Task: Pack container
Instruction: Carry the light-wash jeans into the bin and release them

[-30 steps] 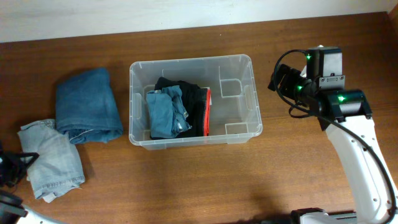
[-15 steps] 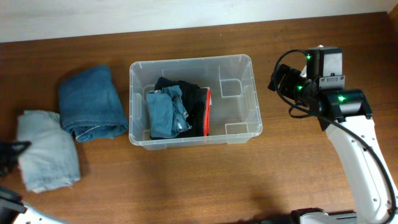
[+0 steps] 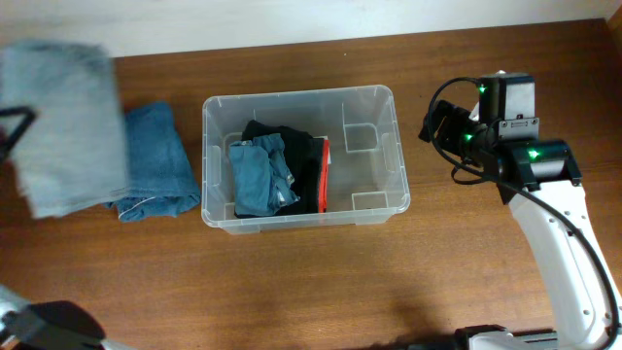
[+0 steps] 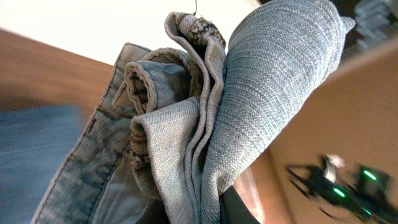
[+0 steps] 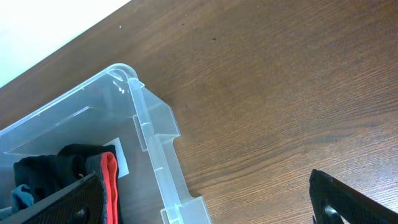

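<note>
The container (image 3: 297,94), a clear plastic bin, stands mid-table. It holds folded blue jeans (image 3: 260,177) and a black garment with a red edge (image 3: 309,165). My left gripper (image 3: 14,131) is shut on light denim jeans (image 3: 63,122) and holds them in the air at the far left. In the left wrist view the light jeans (image 4: 249,93) fill the frame and hide most of the fingers (image 4: 202,214). My right gripper (image 3: 435,124) is open and empty, just right of the bin. In the right wrist view its fingers (image 5: 205,211) hover over the bin's corner (image 5: 146,124).
Folded darker blue jeans (image 3: 154,160) lie on the table left of the bin, partly under the lifted jeans. The right arm (image 3: 554,224) runs down the right side. A pale wall borders the table's far edge.
My left gripper has lifted the light jeans off the table's front left and carried them up and toward the far edge. The right arm and the bin have not moved.
</note>
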